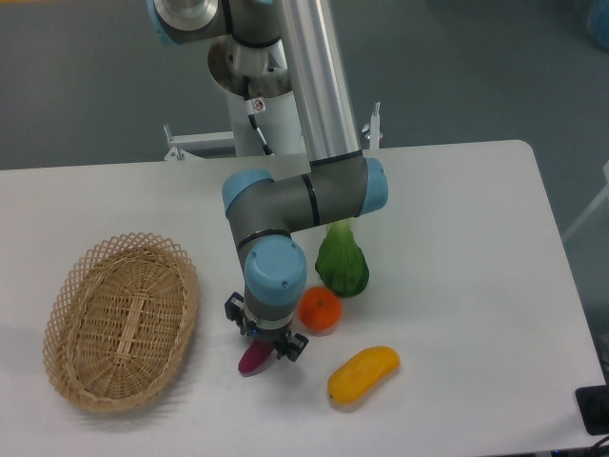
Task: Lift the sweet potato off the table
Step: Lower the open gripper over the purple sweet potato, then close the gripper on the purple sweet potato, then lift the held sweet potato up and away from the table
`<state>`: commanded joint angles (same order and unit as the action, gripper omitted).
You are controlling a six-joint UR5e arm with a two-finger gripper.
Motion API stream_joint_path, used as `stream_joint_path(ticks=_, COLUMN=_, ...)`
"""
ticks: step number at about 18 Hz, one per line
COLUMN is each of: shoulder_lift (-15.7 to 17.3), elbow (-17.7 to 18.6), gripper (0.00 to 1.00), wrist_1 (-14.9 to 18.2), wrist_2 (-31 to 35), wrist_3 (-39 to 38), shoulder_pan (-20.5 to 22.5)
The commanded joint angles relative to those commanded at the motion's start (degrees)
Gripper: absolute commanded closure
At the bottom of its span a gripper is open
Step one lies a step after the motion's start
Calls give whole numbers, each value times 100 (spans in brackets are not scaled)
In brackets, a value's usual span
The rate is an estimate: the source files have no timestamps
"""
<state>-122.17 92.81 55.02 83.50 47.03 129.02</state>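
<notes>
The purple-magenta sweet potato (252, 362) lies on the white table (457, 238), just left of the round orange. Only its lower left end shows; the rest is hidden under the arm's wrist. My gripper (267, 345) points straight down right over the sweet potato, its black finger parts showing on either side of the tuber. The wrist hides the fingertips, so I cannot tell whether they are closed on it or whether it is lifted off the table.
A round orange (321, 309) sits right beside the gripper on its right. A green leafy vegetable (343, 262) stands behind the orange. A yellow-orange oblong fruit (363, 373) lies at the front right. An oval wicker basket (122, 319) stands at the left.
</notes>
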Motion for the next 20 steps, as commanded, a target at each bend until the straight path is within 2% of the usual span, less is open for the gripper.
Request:
stream_joint_path(ticks=9, shoulder_lift=483, elbow=131, gripper=100, wrist_1=53, wrist_2=35, wrist_3=-238, shoulder_pan=175)
stream_joint_path(ticks=13, shoulder_lift=923, elbow=220, gripper=100, wrist_1=202, wrist_2=105, wrist_3=-177, shoulder_pan=518)
stream_joint_path(ticks=16, shoulder_lift=1142, elbow=202, gripper=100, wrist_1=273, wrist_2=588, wrist_3=-54, shoulder_pan=798)
stream_joint_path(ticks=20, shoulder_lift=1187, elbow=97, gripper=100, wrist_1=264, wrist_2=572, wrist_3=604, shoulder_pan=1185)
